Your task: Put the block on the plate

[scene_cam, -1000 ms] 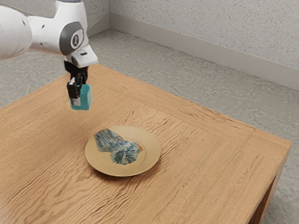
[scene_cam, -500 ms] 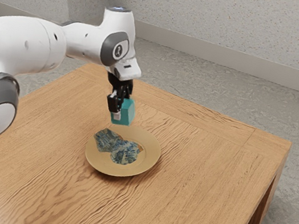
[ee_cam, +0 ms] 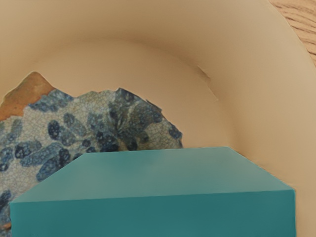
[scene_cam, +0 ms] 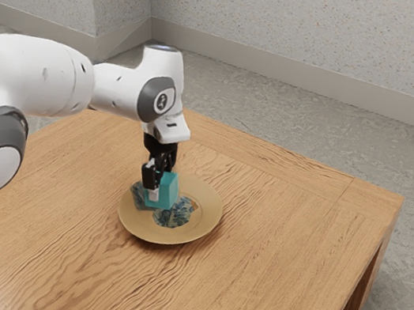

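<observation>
No text is readable; the small mark (scene_cam: pixel 163 102) on the arm (scene_cam: pixel 44 76) is illegible.

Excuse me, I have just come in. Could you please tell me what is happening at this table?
A robot arm is holding a teal block in its gripper, low over the yellowish plate on the wooden table. The plate has blue-patterned patches in it. The job seems to be placing the block there. It has not been let go, and I cannot tell whether it touches the plate.
</observation>
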Controlling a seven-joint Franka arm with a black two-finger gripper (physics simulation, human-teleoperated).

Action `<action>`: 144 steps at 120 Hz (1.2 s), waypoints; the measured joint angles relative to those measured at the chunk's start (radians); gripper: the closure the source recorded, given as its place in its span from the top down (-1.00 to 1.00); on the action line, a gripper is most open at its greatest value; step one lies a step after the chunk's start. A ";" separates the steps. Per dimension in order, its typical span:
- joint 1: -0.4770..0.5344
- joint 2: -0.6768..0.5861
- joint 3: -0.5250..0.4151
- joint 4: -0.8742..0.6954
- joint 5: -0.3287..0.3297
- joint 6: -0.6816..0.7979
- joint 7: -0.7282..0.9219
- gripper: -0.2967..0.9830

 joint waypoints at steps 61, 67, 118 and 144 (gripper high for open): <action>-0.001 -0.029 0.013 -0.001 -0.006 0.016 0.004 0.47; -0.001 -0.053 0.012 0.000 -0.001 0.013 0.004 0.48; -0.002 -0.373 -0.012 0.009 0.121 -0.199 -0.333 0.53; -0.017 -0.496 -0.091 0.091 0.196 -0.384 -0.714 0.53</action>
